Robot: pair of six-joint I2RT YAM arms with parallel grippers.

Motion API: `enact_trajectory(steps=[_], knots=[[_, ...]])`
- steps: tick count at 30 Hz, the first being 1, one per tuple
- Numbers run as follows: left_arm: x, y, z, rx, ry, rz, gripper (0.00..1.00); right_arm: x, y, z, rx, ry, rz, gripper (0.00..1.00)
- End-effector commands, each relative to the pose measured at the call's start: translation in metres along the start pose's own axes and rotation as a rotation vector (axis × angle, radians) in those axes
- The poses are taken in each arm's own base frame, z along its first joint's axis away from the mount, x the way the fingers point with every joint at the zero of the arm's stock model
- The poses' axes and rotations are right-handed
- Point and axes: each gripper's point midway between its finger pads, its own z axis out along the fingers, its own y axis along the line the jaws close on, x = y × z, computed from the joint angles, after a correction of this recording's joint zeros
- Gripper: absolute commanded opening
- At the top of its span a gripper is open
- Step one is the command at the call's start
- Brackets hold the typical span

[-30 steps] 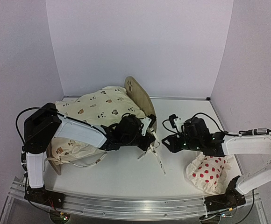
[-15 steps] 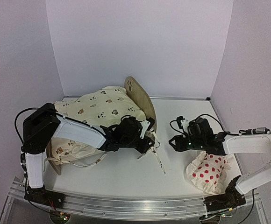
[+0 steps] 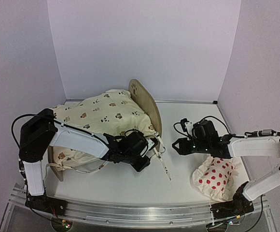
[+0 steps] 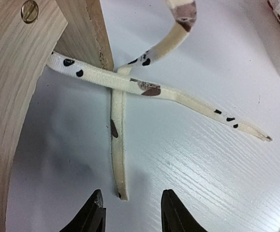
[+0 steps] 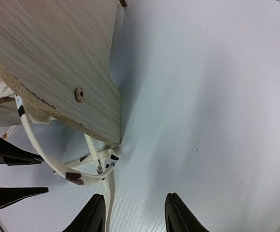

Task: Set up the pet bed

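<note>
Left gripper (image 4: 132, 205) and right gripper (image 5: 135, 205): jaws parted, empty — loose ties (image 4: 149, 89) by the pet bed (image 3: 145, 99) could snag, dragging it askew.

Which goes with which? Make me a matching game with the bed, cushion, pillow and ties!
Things:
1. bed
2. cushion
3. pillow
4. ties

Clues:
A. white with red dots
B. crossed on the table
C. wood with paw holes
D. puffy, cream, with little animals

Pairs: 1-C, 2-D, 3-A, 4-B
</note>
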Motion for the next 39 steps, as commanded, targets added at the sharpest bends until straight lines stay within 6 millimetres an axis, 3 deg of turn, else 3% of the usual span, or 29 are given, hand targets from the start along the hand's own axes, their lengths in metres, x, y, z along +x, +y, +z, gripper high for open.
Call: enact_trajectory(steps=[1, 8, 20, 31, 39], knots=[[-0.004, 0.004, 0.004, -0.022, 0.021, 0.031, 0.37, -0.014, 0.009, -0.002, -0.033, -0.029, 0.017, 0.44], [0.0, 0.003, 0.018, -0.021, 0.047, 0.048, 0.31, -0.013, 0.009, -0.008, -0.04, -0.038, 0.021, 0.45], [0.019, 0.02, 0.028, -0.118, 0.103, 0.026, 0.26, -0.01, 0.013, -0.013, -0.068, -0.034, 0.043, 0.45], [0.037, 0.028, 0.043, -0.15, 0.144, 0.021, 0.01, -0.01, 0.012, -0.017, -0.068, -0.042, 0.041, 0.45], [0.014, 0.018, 0.03, -0.094, 0.061, 0.017, 0.0, -0.012, 0.011, -0.019, -0.065, -0.053, 0.035, 0.45]])
